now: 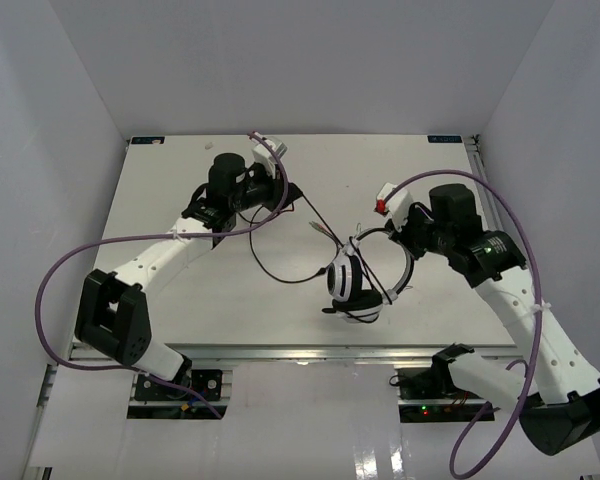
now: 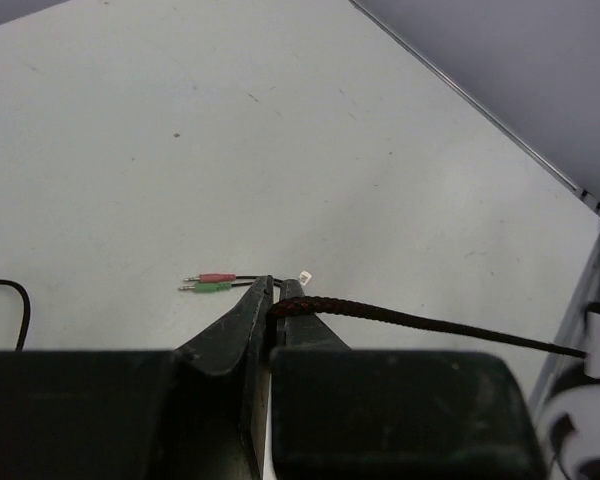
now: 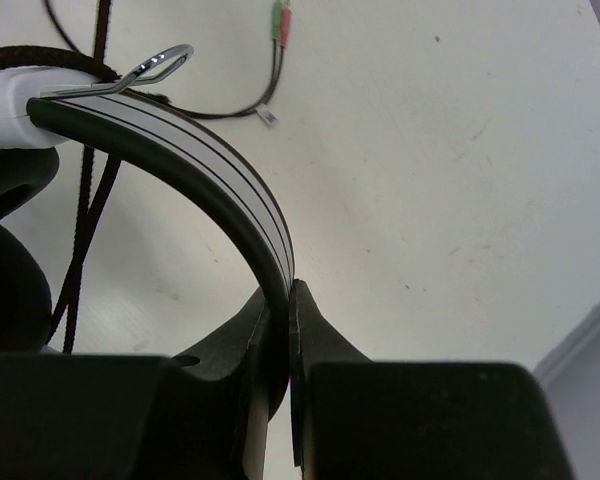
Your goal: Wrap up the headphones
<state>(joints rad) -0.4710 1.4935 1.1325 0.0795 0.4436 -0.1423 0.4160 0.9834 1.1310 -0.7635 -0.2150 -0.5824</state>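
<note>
As the right fingers (image 3: 292, 296) pinch tight on the striped headband (image 3: 205, 150), the headphones (image 1: 354, 280) sit right of centre with their earcups low over the white surface (image 1: 180, 300), though I can't tell whether they touch it. Over on the other side, the left fingers (image 2: 272, 300) are squeezed together on the braided black cable (image 2: 420, 320), which runs straight and taut from that grip across to the headphones. Just beyond those fingertips the pink and green plugs (image 2: 212, 282) lie flat on the surface, side by side, on thin leads.
</note>
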